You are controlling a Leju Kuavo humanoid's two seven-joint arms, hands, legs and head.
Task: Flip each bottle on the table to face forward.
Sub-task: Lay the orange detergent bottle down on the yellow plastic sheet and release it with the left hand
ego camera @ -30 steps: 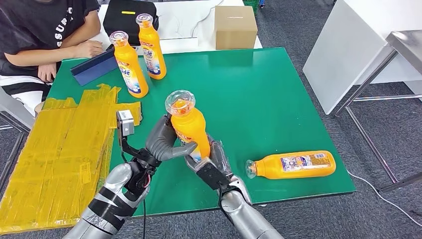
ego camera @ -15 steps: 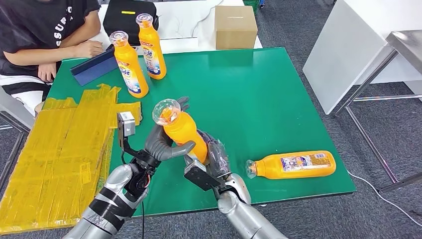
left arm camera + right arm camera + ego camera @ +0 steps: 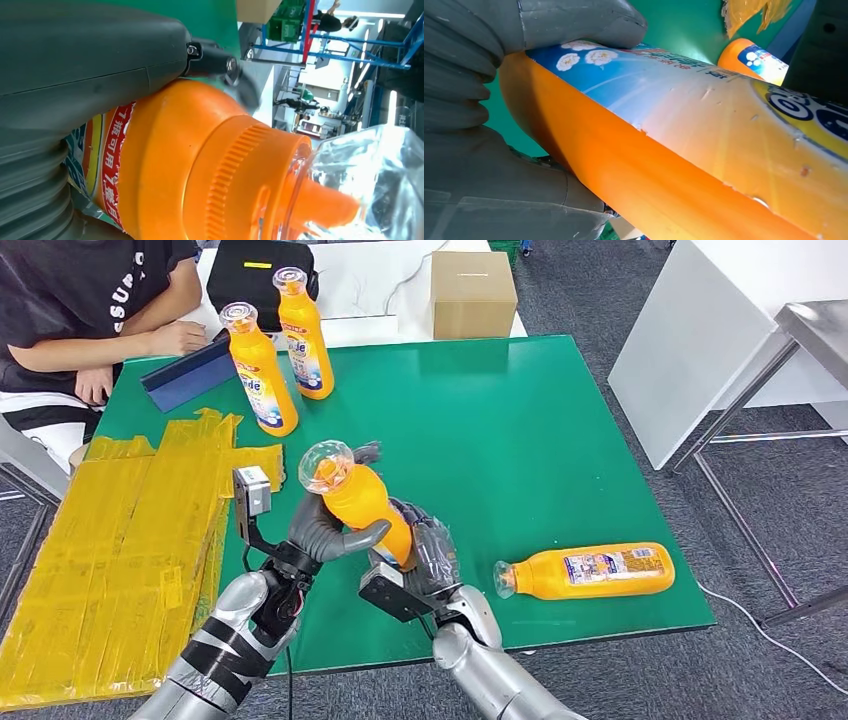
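An orange bottle [image 3: 362, 502] with a clear cap is held above the green table [image 3: 540, 430], tilted with its cap toward the left. My left hand [image 3: 325, 530] grips its upper body and my right hand [image 3: 418, 558] holds its base. The left wrist view shows the orange bottle [image 3: 200, 165] shoulder and clear cap against my left hand [image 3: 85, 75]. The right wrist view shows the orange bottle [image 3: 704, 130] with its blue label, my right hand [image 3: 484, 100] wrapped round it. A second orange bottle [image 3: 590, 572] lies on its side at the right front. Two orange bottles [image 3: 262, 375] [image 3: 305, 338] stand upright at the far left.
A person sits at the far left corner, one hand [image 3: 180, 337] resting by a blue folder [image 3: 190, 373]. Yellow tape sheets [image 3: 120, 530] cover the table's left side. A cardboard box [image 3: 473, 292] and a black bag [image 3: 255, 275] stand behind the table. A white table [image 3: 720, 330] is to the right.
The held bottle has tipped from nearly upright to leaning left, its cap moving left and slightly down. My right hand has shifted a little left under its base.
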